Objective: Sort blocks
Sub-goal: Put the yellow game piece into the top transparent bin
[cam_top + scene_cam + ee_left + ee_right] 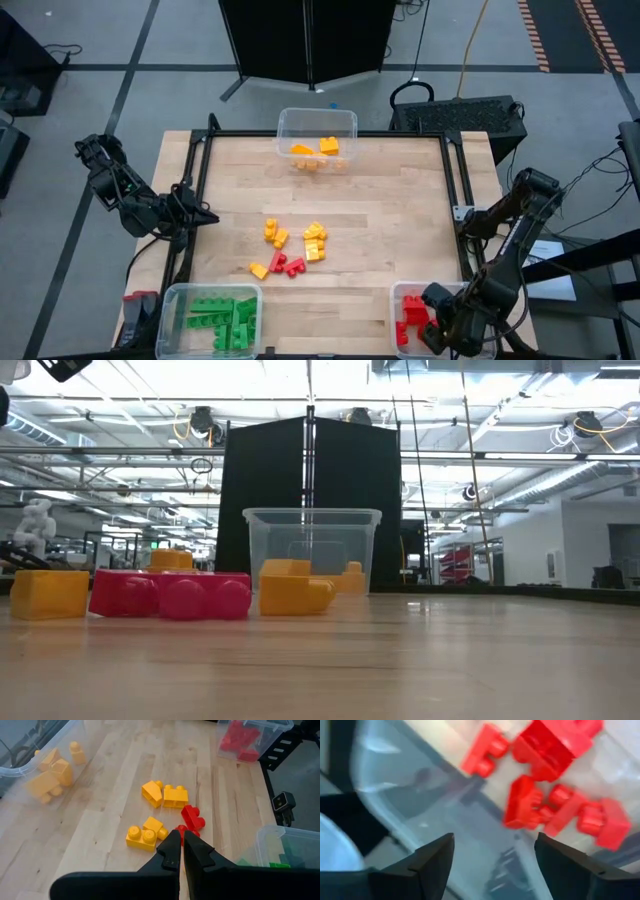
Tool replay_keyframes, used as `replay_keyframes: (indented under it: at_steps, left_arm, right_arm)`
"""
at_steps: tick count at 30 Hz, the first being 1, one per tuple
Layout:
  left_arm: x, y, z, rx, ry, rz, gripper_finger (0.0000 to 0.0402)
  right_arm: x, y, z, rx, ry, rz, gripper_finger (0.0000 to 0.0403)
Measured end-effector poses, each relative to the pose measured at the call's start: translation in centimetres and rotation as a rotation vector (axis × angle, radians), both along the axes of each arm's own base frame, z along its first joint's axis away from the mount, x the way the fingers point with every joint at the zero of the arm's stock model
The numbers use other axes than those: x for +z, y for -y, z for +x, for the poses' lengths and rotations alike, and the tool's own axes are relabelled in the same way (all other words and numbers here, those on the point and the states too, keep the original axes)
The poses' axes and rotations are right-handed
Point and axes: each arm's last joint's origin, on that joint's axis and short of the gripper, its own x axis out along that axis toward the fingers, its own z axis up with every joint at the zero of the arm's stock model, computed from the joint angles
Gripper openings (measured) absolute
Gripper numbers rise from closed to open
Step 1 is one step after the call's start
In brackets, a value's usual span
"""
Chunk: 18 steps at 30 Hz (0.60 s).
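Loose yellow-orange and red blocks (pixel 290 250) lie in a cluster mid-table; the low view shows a red one (pixel 170 595) between yellow ones. More blocks sit sorted in the bins: yellow (pixel 317 150), green (pixel 225 320), red (pixel 410 318). My left gripper (pixel 205 215) hovers at the table's left edge, shut and empty; in its wrist view its tips (pixel 181 840) point at the cluster (pixel 165 812). My right gripper (pixel 440 320) is open over the red bin at the near right corner, with the red blocks (pixel 550 785) below its fingers (pixel 495 845).
Three clear bins stand at the table's edges: one at the far middle (pixel 317 122), one at the near left corner (pixel 172 300), one at the near right corner (pixel 398 292). A black frame (pixel 200 180) lines the left and right sides. Bare wood surrounds the cluster.
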Motion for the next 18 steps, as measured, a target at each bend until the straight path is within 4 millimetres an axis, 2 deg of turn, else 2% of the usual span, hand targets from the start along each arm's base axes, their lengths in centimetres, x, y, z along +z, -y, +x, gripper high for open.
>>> replay_keyframes:
  at_steps: [4,8,11,14,18]
  left_arm:
    - [0.0,0.0,0.0,0.000,0.000,0.000,0.0003]
    - [0.0,0.0,0.0,0.000,0.000,0.000,0.0003]
    - [0.0,0.0,0.0,0.000,0.000,0.000,0.0003]
    - [0.0,0.0,0.0,0.000,0.000,0.000,0.0003]
    - [0.0,0.0,0.0,0.000,0.000,-0.001,0.0003]
  right_arm:
    - [3.0,0.7,1.5,-0.129,0.043,0.099,0.0267]
    - [6.8,2.1,4.2,-0.212,0.280,0.152,0.0267]
    - [9.5,3.4,6.7,-0.198,0.578,0.078,0.0267]
    - [11.6,5.4,9.4,-0.156,0.869,-0.069,0.0267]
    - [12.2,8.5,12.7,-0.060,1.041,-0.335,0.0267]
